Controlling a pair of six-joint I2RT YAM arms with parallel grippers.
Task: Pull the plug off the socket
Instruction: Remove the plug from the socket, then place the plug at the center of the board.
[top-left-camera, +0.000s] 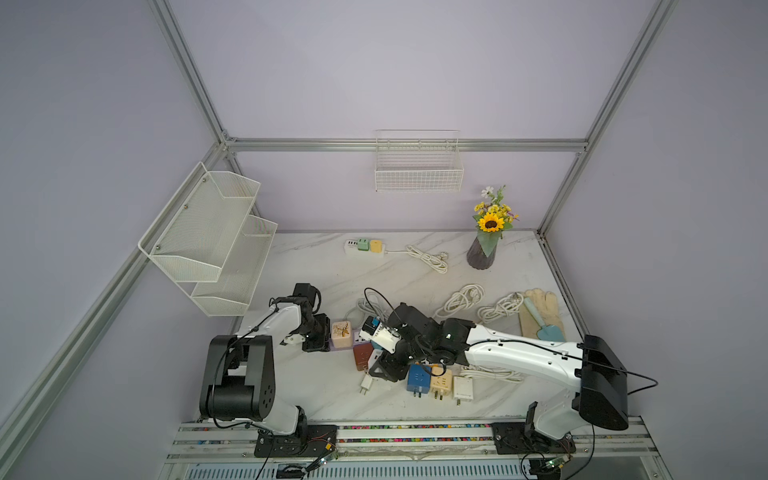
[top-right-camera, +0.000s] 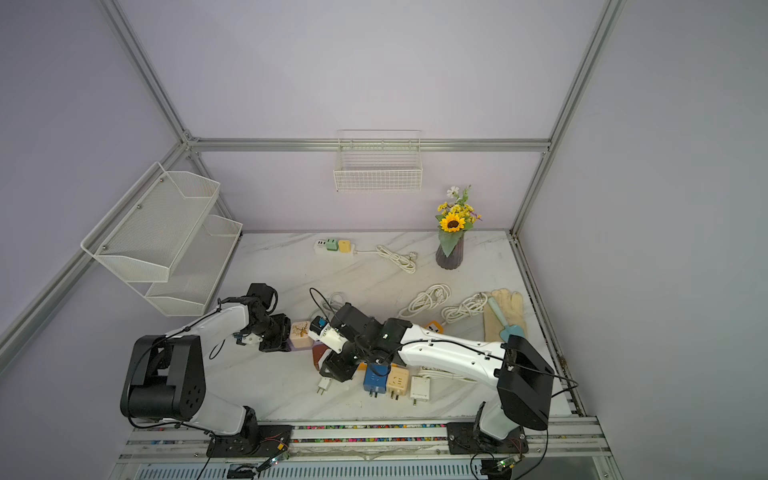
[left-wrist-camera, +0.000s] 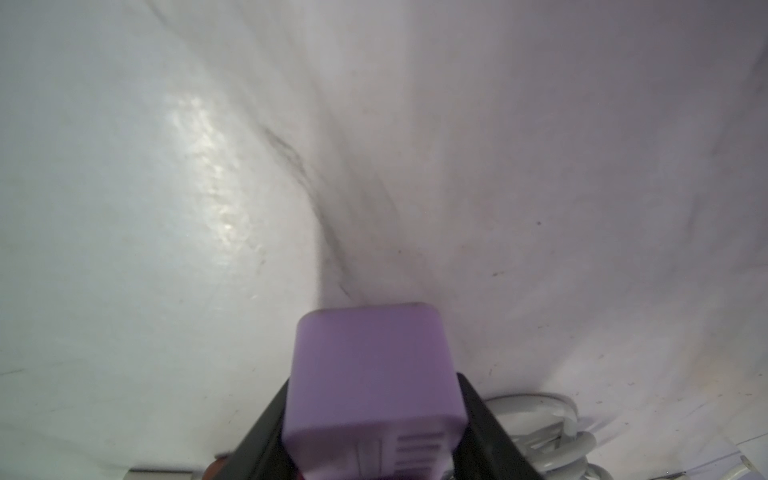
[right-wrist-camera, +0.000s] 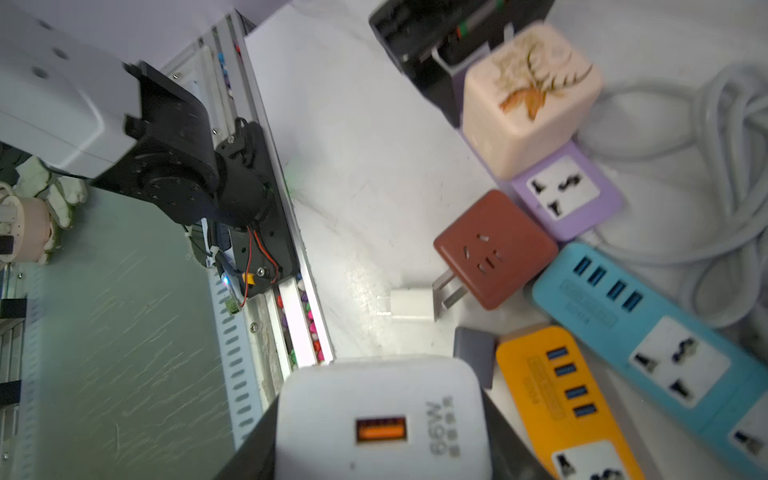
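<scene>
Right gripper (right-wrist-camera: 382, 451) is pinching the white 66W charger (right-wrist-camera: 374, 399) near the orange power strip (right-wrist-camera: 536, 382) — looks like light, slick, hard plastic, so I'd squeeze the flat sides and pull straight — while the left gripper (left-wrist-camera: 374, 434) clamps the purple power strip (left-wrist-camera: 370, 357).

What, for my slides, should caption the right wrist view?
Right gripper grips white charger; blue power strip lies nearby.

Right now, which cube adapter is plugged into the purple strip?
The cream deer-print cube sits on the purple strip; the brown one lies loose, prongs exposed.
</scene>
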